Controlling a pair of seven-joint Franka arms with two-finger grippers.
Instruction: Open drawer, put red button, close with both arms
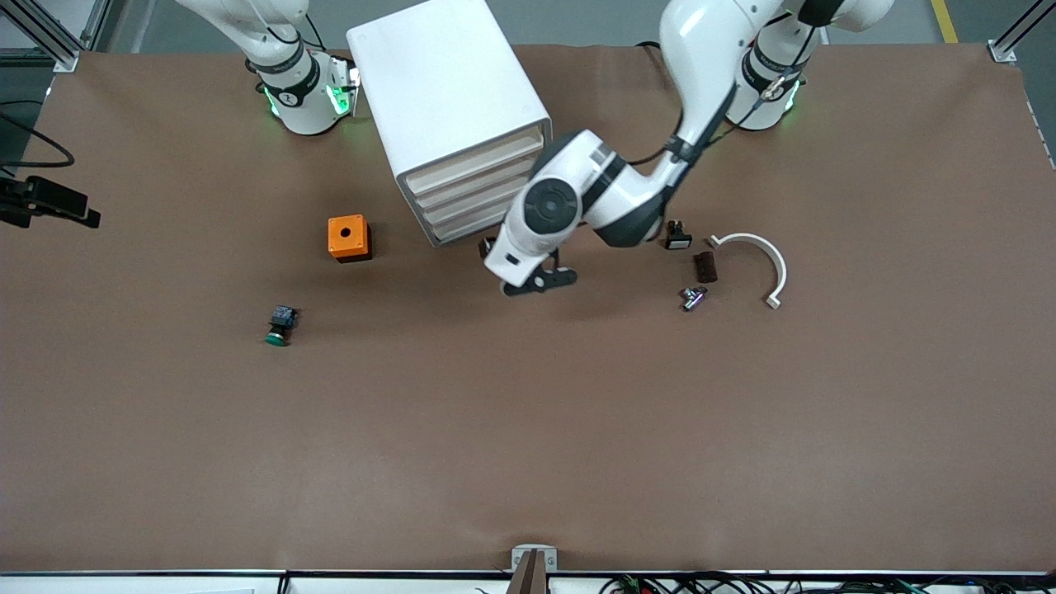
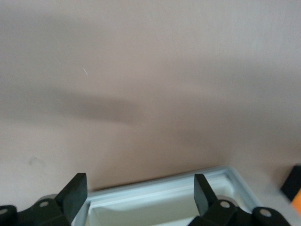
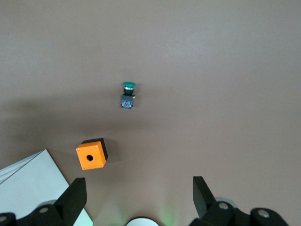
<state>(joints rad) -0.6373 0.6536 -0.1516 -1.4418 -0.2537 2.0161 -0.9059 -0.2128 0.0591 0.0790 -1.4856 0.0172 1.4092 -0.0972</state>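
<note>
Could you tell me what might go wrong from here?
1. The open left gripper is moving fast over the table in front of the cabinet; a poor hold could slip off or shove the cabinet.
2. No red button shows; the green button could be picked by mistake.

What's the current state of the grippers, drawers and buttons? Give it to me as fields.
left gripper: open, over the table in front of the cabinet, on the move
right gripper: open, up over the table near its own base; arm waits
drawers: all four look shut
red button: not seen in any view
green button: on the table, nearer the front camera than the orange box
held: nothing
</note>
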